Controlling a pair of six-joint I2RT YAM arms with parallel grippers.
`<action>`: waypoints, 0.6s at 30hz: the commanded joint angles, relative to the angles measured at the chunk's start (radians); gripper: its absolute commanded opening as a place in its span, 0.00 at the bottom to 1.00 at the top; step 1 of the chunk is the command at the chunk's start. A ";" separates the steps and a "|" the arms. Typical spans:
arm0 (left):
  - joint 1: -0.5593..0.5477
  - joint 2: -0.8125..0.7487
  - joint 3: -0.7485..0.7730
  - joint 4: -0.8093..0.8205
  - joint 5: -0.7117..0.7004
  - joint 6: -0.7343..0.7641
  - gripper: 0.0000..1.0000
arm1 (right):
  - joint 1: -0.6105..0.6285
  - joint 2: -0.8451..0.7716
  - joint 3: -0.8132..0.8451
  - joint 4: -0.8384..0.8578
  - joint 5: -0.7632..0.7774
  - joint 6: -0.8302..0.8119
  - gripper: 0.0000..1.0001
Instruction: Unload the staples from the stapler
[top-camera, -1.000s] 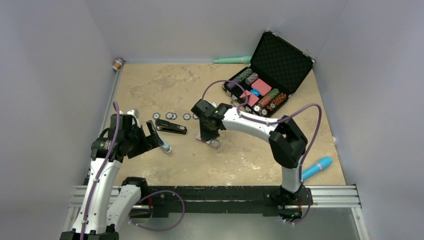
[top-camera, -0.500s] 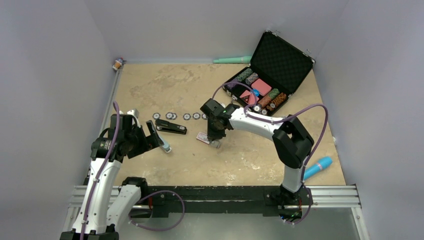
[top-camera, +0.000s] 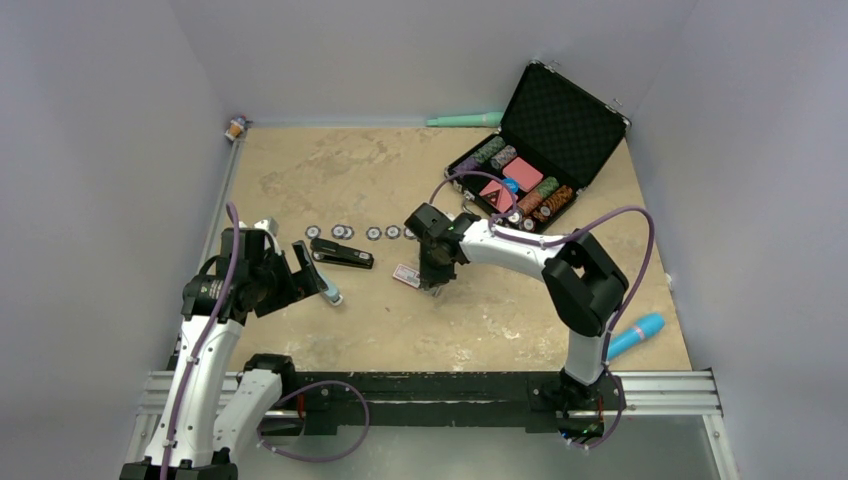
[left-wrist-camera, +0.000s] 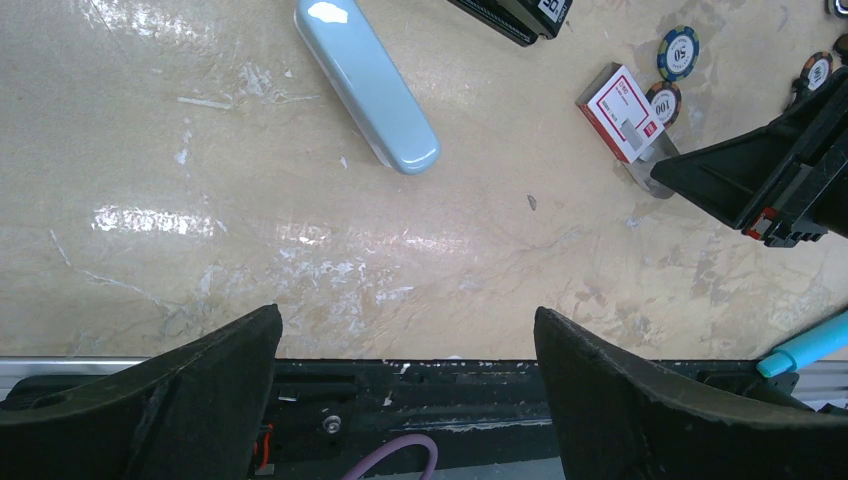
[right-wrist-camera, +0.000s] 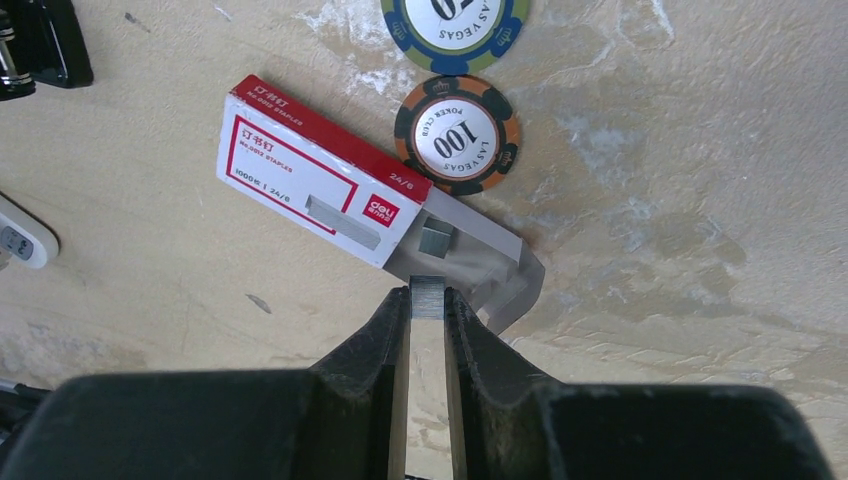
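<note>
Right wrist view: right gripper (right-wrist-camera: 427, 302) pinches staples (right-wrist-camera: 427, 290) above scuffed tan tabletop (right-wrist-camera: 660, 200); left gripper (left-wrist-camera: 405, 322) spread.

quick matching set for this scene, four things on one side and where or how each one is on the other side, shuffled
Things
1. staples
2. stapler
3. staple box
4. left gripper

States
A. open, holding nothing
B. partly slid open, beside the 100 chip
C. pinched in the right gripper
D. lying loose, free of both grippers

Pairs: 1-C, 2-D, 3-B, 4-A
</note>
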 joint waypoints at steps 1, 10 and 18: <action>0.009 -0.001 0.000 0.029 0.001 0.003 1.00 | -0.009 -0.024 -0.016 0.019 0.028 0.024 0.08; 0.008 0.000 -0.001 0.028 0.002 0.003 1.00 | -0.025 -0.024 -0.021 0.007 0.061 0.043 0.09; 0.009 0.001 -0.002 0.029 0.002 0.003 1.00 | -0.028 -0.011 0.000 -0.007 0.082 0.049 0.10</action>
